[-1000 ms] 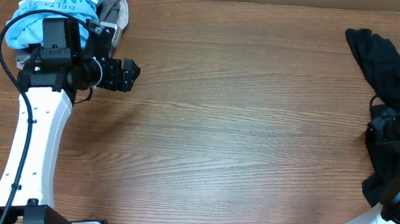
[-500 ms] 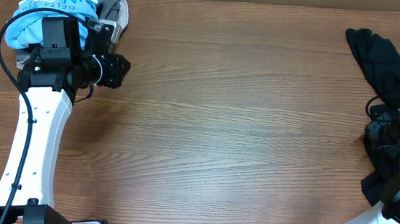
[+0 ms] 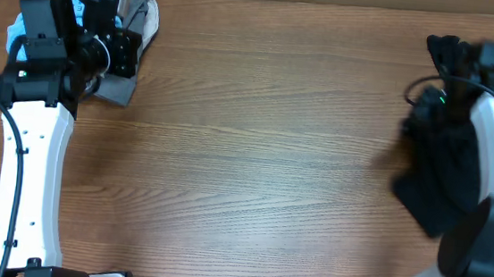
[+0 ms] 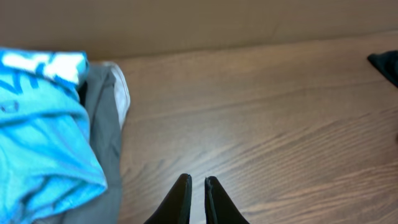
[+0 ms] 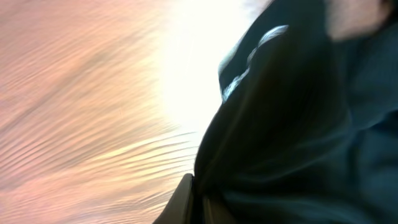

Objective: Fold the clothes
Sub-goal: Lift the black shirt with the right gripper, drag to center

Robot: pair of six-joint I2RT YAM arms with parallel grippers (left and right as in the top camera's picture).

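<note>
Black garment (image 3: 436,177) now farther left, in closed right fingers (image 5: 181,200); left fingers (image 4: 180,200) together, empty, beside blue shirt (image 4: 43,143).

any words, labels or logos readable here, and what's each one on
No text can be read.
light blue shirt: white print, cut off and blurred, unreadable.
black garment: white mark, too blurred to read.

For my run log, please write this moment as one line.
left gripper: shut, empty | right gripper: shut on black garment | fold: not yet done
</note>
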